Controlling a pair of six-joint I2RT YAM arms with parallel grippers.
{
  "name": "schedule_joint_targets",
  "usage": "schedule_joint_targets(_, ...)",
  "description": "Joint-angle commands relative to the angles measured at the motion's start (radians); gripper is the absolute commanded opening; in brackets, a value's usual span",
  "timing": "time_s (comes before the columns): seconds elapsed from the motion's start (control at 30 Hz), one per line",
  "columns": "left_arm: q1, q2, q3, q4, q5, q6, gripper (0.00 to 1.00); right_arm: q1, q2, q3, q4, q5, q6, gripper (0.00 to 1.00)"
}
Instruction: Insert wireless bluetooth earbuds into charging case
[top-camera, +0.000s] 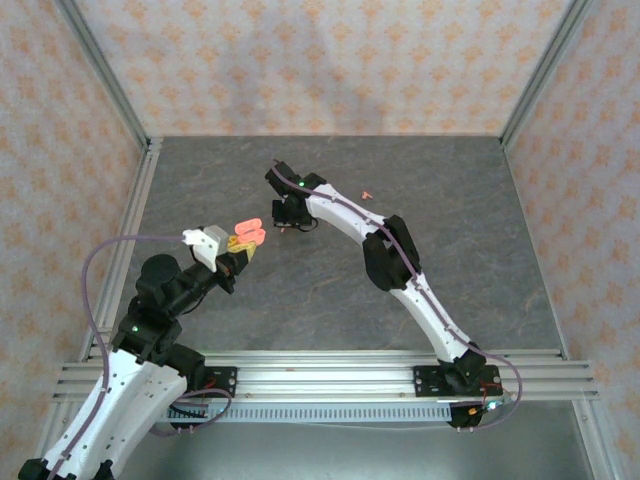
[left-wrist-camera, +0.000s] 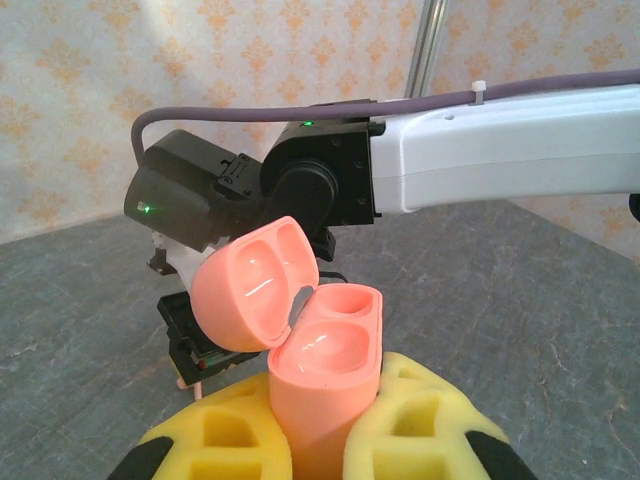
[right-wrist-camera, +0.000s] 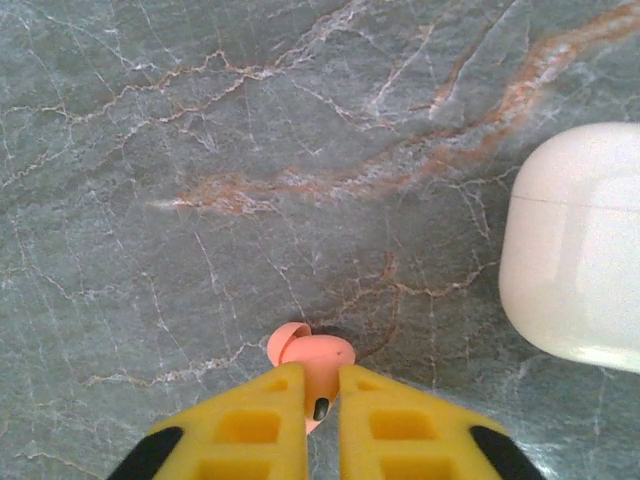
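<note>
While case (left-wrist-camera: 325, 350) gapes, right gripper (right-wrist-camera: 318, 378) — pinching earbud (right-wrist-camera: 308, 350)

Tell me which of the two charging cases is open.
The pink case, clamped in the left gripper, with its lid hinged back; the white case lies shut on the table.

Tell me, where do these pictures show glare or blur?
Left wrist view: white glints on the open pink glossy plastic charging case; right wrist view: pale sheen on the rounded white plastic case, tiny pink earbud sharp; top view: even light.
</note>
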Motion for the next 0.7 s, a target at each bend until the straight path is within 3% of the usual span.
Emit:
schedule_joint_targets(0.0,-0.002,-0.001,-0.005,0.034,0.010,0.005,0.00,0.004,-0.057,-0.060,-0.080,0.031,-0.033,0.10)
schedule_joint_targets(0.3,-0.002,0.015,0.013,0.021,0.010,-0.001,0.00,-0.005,-0.211,-0.202,-0.183,0.174,-0.128,0.05)
schedule_joint_targets(0.67,-0.001,0.041,0.026,0.032,0.017,-0.017,0.00,-0.033,-0.383,-0.489,-0.362,0.506,-0.202,0.05)
